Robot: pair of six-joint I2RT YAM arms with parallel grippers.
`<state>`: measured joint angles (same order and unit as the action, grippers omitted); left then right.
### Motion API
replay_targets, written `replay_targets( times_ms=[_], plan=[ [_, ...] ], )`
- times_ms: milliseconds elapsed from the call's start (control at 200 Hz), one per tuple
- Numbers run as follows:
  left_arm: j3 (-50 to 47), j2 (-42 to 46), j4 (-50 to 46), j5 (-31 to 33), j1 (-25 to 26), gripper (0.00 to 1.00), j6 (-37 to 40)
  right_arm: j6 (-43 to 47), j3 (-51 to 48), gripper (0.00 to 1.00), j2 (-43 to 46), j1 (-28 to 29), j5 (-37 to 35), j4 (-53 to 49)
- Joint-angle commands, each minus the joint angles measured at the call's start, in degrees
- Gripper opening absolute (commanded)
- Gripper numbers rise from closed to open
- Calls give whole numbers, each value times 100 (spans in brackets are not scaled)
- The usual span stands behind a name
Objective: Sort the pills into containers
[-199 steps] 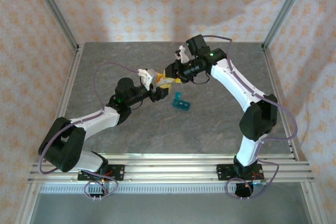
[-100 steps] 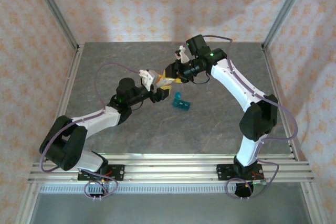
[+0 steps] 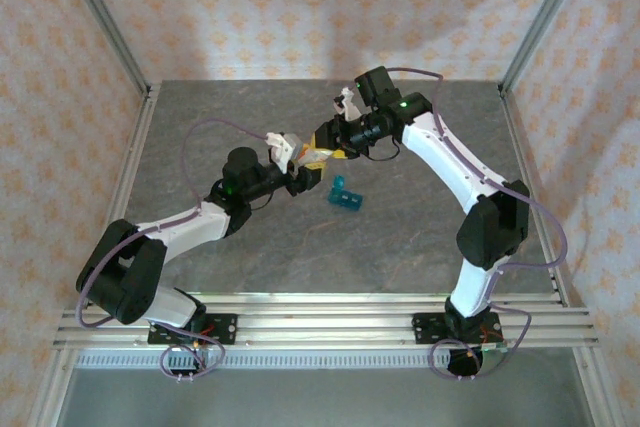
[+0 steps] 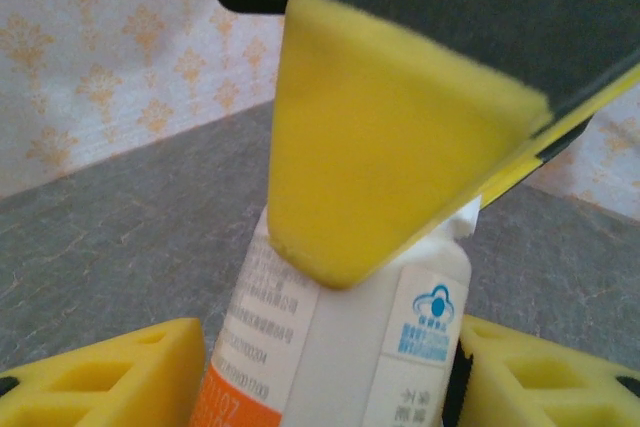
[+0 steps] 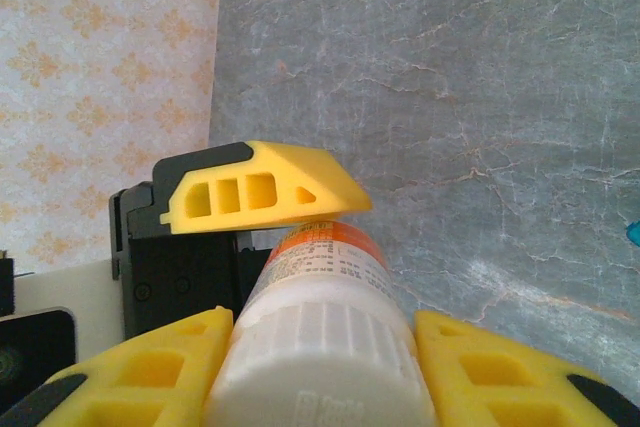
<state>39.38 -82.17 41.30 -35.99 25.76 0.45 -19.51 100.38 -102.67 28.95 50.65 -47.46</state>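
A white bottle [image 3: 314,156] with an orange band hangs in the air above the middle of the table, between both grippers. My right gripper [image 5: 322,322] is shut on its ribbed cap [image 5: 320,367]. My left gripper [image 4: 330,332] has a yellow finger against each side of the bottle's labelled body [image 4: 350,347]. One right finger [image 4: 380,167] lies across the bottle in the left wrist view. A left finger [image 5: 260,187] rests over the orange end in the right wrist view. The teal pill box [image 3: 345,195] lies on the table just below and right of the bottle. The pills are hidden.
Grey stone tabletop [image 3: 400,237] inside an aluminium frame with patterned walls. The two arms reach in from left and right and meet near the centre. A sliver of the teal pill box [image 5: 634,231] shows at the right edge of the right wrist view.
The left jaws have drawn slightly closer on the bottle's body. Both arms and the bottle have barely shifted.
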Motion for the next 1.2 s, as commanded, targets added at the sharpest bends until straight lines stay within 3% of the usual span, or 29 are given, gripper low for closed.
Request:
replay_targets(
  times_ms=[0, 235, 495, 596, 736, 821, 991, 1056, 1196],
  plan=[
    [215, -10, 45, -111, -18, 61, 44, 9, -36, 28, 239, 30, 50, 111],
    [229, -62, 3, -193, -18, 51, 10, 16, -31, 28, 264, 31, 54, 108],
    [274, -67, -157, -196, -18, 23, -61, -1, -1, 30, 248, 29, 62, 109],
    [244, -36, -91, -88, -24, 18, -123, -10, 16, 40, 262, 32, -19, 85],
    [173, 79, -88, 232, -20, 14, -192, -47, 95, 67, 344, -4, -269, 73],
    [158, 178, -194, 379, -18, 12, -195, -167, 50, 77, 487, -104, -361, 202],
    [124, 355, -338, 570, -18, 7, -325, -588, -283, 82, 898, -392, -542, 582],
    [82, 423, -340, 676, -19, 0, -363, -854, -493, 82, 1074, -449, -835, 741],
    [-50, 551, -272, 827, -22, 0, -334, -1364, -1094, 82, 1531, -467, -1521, 1310]
  ],
)
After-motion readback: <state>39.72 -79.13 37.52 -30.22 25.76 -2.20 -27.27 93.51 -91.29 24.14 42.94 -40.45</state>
